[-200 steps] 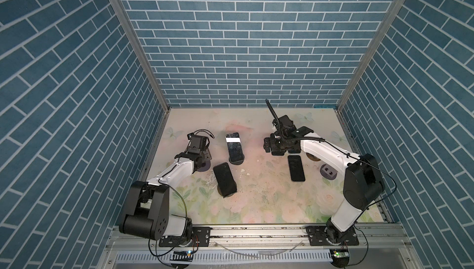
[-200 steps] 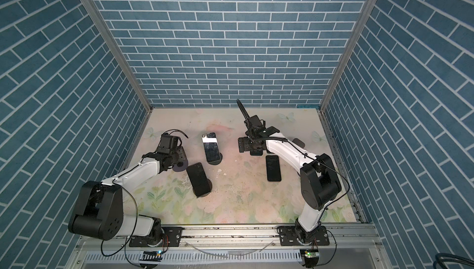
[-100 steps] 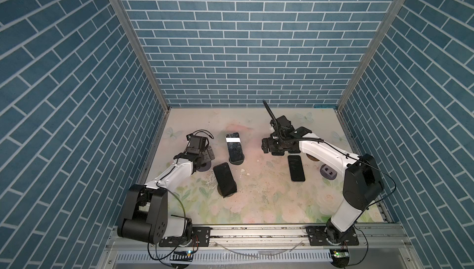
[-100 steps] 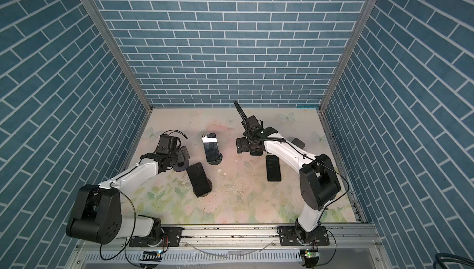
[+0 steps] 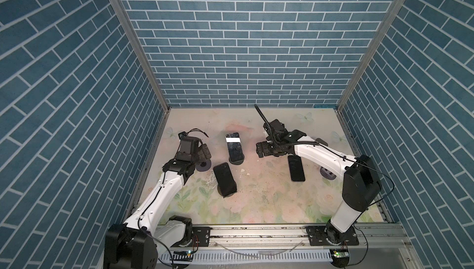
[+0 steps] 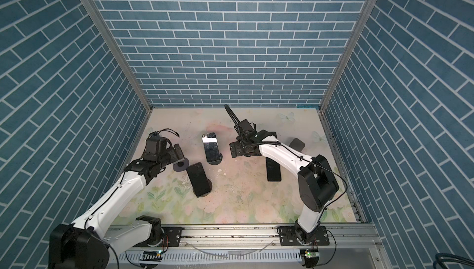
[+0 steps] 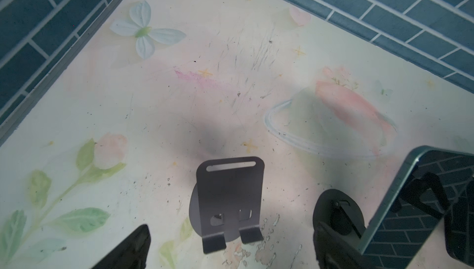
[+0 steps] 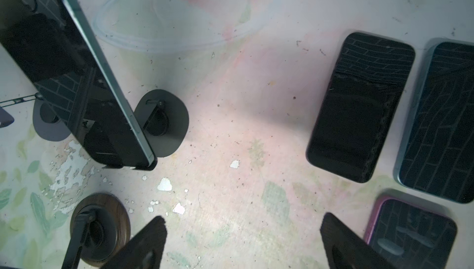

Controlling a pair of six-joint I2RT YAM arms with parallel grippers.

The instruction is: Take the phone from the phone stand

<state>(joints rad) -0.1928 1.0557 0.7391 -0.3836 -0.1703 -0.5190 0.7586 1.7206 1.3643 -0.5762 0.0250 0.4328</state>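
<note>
L tool [image 5: 205, 153] now spread wide & empty above bare grey stand [image 7: 228, 198]; was only partly open a sec ago. R tool [image 5: 260, 149], jaws apart, nothing held, has edged toward phone [image 5: 234, 147], which stays propped on its phone stand [image 5: 237, 162] mid-desk [image 5: 256, 203].

Both top views looked from high above the rail [image 5: 256, 231] at six o'clock, steeply down toward the back wall [image 5: 246, 37] at twelve, far enough off to hold the whole table [image 5: 269, 203]; they shared nearly everything. The left wrist camera sat low and close, facing the corner [image 5: 165, 101] at eleven o'clock. The right wrist camera looked almost straight down on the table's middle, close. Both wrist views shared the leaning phone [image 7: 423, 190] and its black stand [image 8: 169, 126].
</note>
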